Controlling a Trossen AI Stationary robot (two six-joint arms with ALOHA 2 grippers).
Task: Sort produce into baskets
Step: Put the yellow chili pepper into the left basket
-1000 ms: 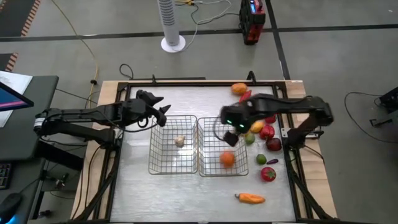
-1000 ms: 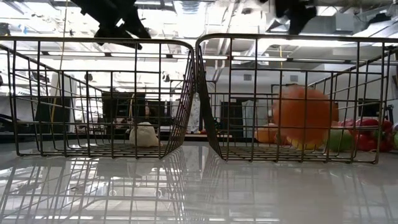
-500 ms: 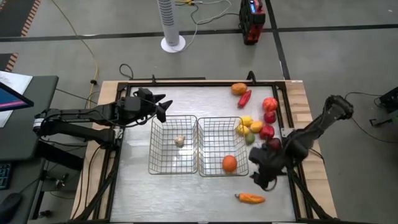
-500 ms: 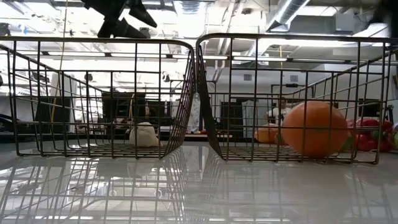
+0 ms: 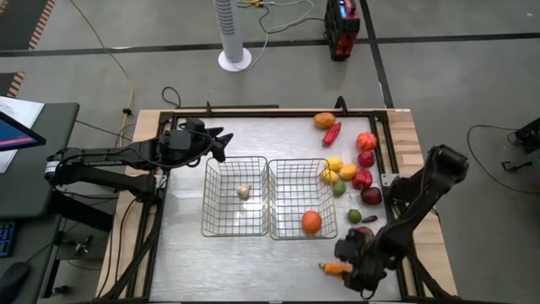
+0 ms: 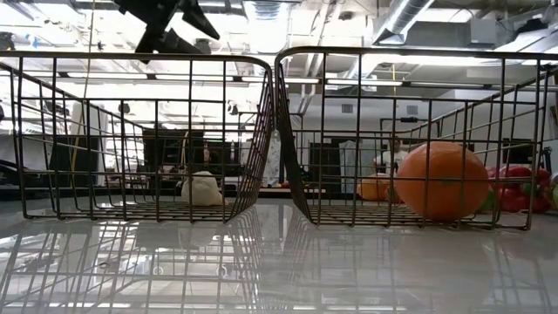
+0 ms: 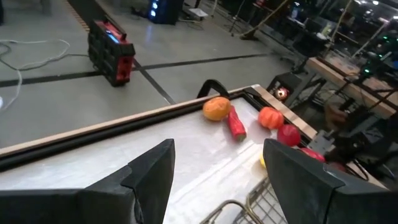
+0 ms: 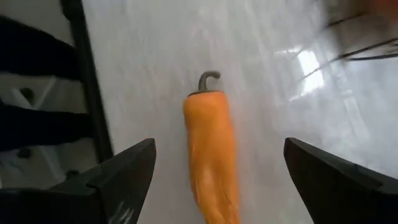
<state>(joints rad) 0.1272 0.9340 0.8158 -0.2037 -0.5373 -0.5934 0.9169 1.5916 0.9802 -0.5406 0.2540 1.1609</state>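
Observation:
My right gripper (image 5: 344, 268) is open, low over the table's near right part. Its fingers stand on either side of a long orange pepper (image 8: 210, 155) that lies flat on the table (image 5: 337, 269), and they do not touch it. My left gripper (image 5: 221, 143) is open and empty, above the far edge of the left wire basket (image 5: 234, 197). That basket holds a whitish bulb (image 5: 244, 192). The right wire basket (image 5: 291, 181) holds an orange (image 5: 311, 222), which rests on its floor (image 6: 445, 179).
Loose produce lies along the table's right side: an orange piece (image 5: 323, 121), a red pepper (image 5: 332, 133), red rounds (image 5: 365, 141), and yellow and green pieces (image 5: 336, 169) against the right basket. The table's raised frame (image 8: 87, 93) runs close beside the orange pepper.
My right gripper has swung from above the right basket toward the table's right and near edges, then down over the orange pepper. The orange in the right basket has rolled a little and come to rest on its floor.

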